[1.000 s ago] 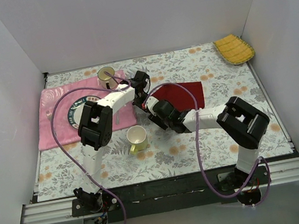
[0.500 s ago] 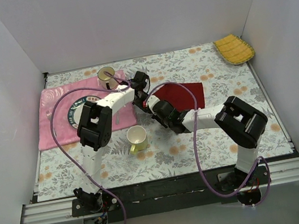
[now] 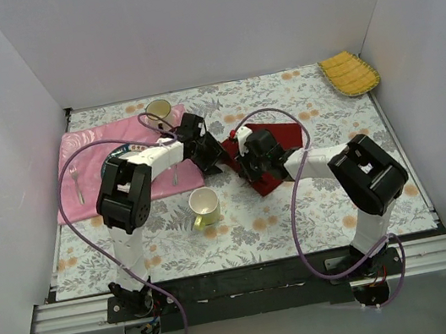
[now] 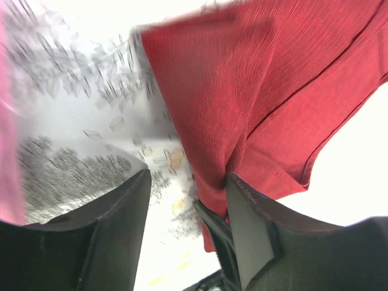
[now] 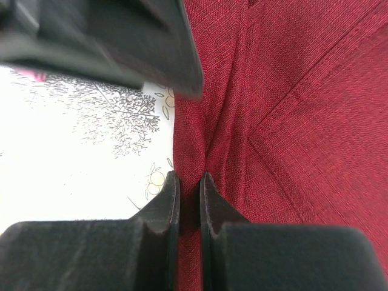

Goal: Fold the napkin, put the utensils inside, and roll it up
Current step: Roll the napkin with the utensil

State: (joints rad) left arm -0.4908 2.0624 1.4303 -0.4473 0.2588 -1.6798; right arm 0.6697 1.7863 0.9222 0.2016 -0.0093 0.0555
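Observation:
The maroon napkin point(image 3: 284, 133) lies rumpled on the floral table just right of centre, one corner point(image 3: 265, 182) reaching toward the front. My right gripper point(image 5: 189, 182) is shut on a raised fold of the napkin point(image 5: 285, 91) near its left edge. My left gripper point(image 4: 188, 179) stands open just left of it, the napkin point(image 4: 242, 79) draped against the inner face of its right finger and bare table between the jaws. Of the utensils, a fork point(image 3: 77, 181) lies on the pink cloth and a slim piece point(image 3: 175, 175) by the plate.
The pink patterned cloth point(image 3: 71, 205) at the left carries a plate point(image 3: 109, 165), mostly behind my left arm. A tan cup point(image 3: 159, 109) stands at the back, a yellow-and-white cup point(image 3: 204, 207) near the front centre. A yellow ribbed cloth point(image 3: 349, 73) lies in the far right corner.
My left gripper has opened and its arm has shifted a little. My right gripper shut on the napkin's fold; the napkin now bunches toward the front.

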